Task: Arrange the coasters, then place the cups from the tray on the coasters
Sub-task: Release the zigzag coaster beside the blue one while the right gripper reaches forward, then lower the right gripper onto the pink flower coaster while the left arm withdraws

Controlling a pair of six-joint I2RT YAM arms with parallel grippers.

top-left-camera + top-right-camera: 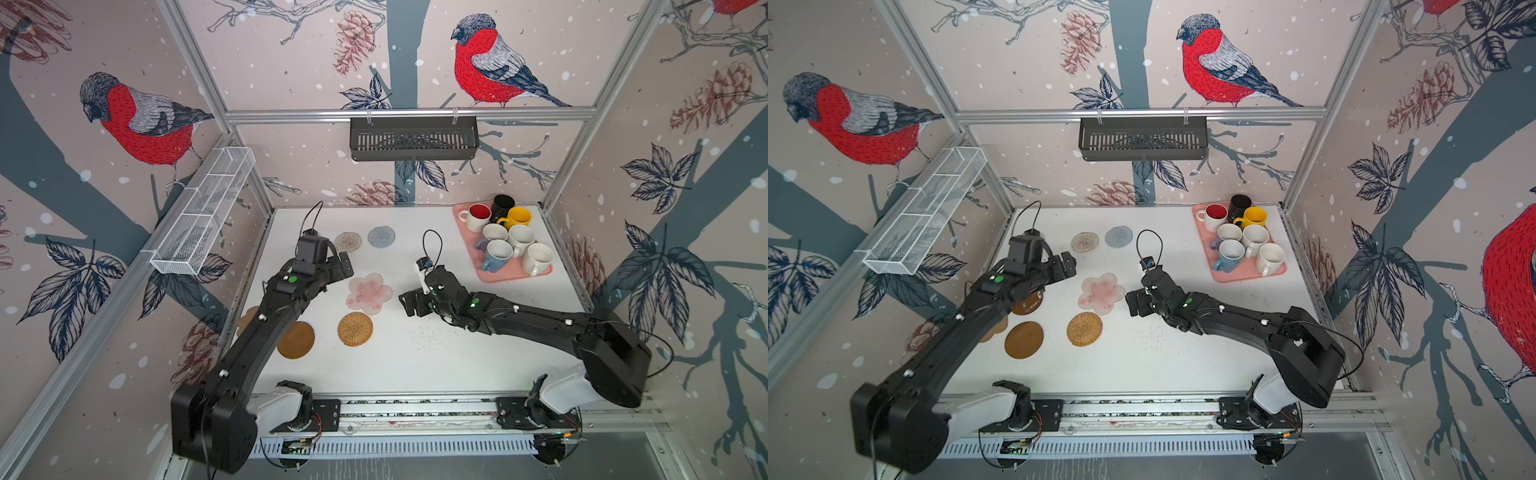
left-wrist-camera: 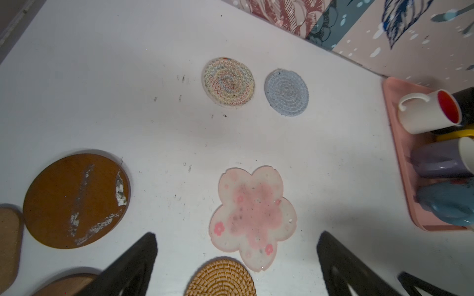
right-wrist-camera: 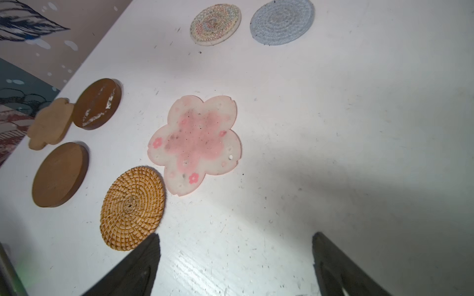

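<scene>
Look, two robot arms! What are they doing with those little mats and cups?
Seven coasters lie on the white table. The left gripper and right gripper hover open and empty beside the pink flower coaster. All the cups stand on the pink tray; none is on a coaster yet.

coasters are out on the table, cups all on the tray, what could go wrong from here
1. The cups stand packed together on the tray; the lavender cup is wedged between others, so reaching for one may knock its neighbours.
2. The cork flower lies against the scratched brown disc; a cup set there might tilt if they overlap.
3. The wicker round nearly touches the pink flower, so cups placed on them could crowd.
</scene>
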